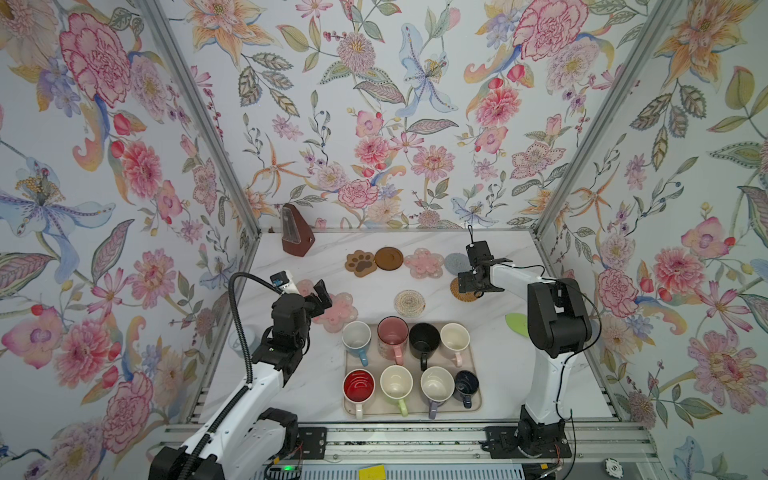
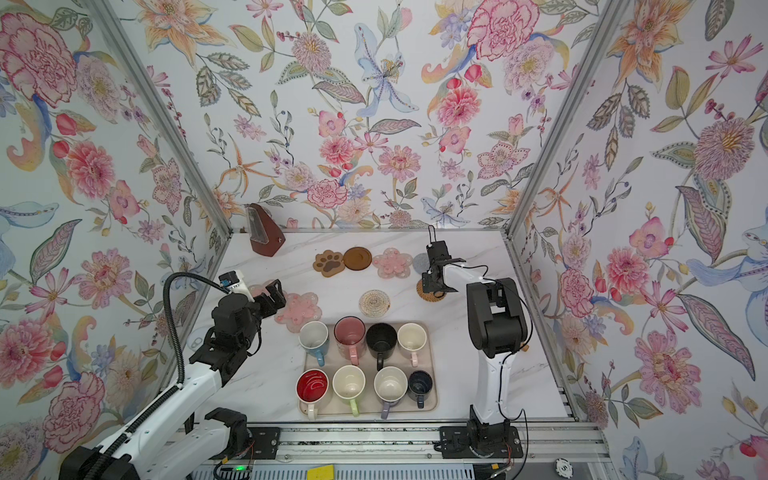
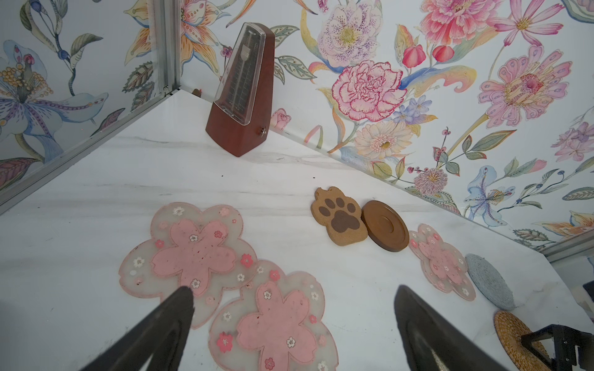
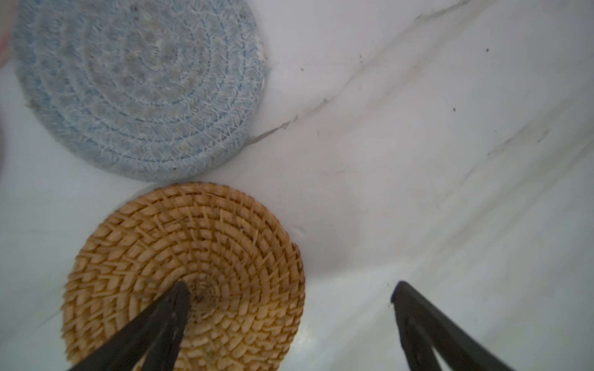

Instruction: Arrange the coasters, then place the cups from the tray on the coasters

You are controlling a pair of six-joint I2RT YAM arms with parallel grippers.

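- Right claw, spread and empty, straddles the rim of the tan woven coaster.
- Left claw, spread too, hovers above two overlapping pink flower coasters.

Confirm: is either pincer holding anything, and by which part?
Nothing is held. Both are open: left pincer over the pink flower coasters, right pincer over the tan woven coaster.

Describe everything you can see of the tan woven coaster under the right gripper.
The tan woven coaster is a round flat mat of coiled straw-like fibre, golden brown, spiralling to a darker centre. It lies flat on the white marble table, toward the back right. The grey-blue coaster lies close beside it; contact unclear. The open right gripper hangs over it, one finger above its centre; whether it touches cannot be told.
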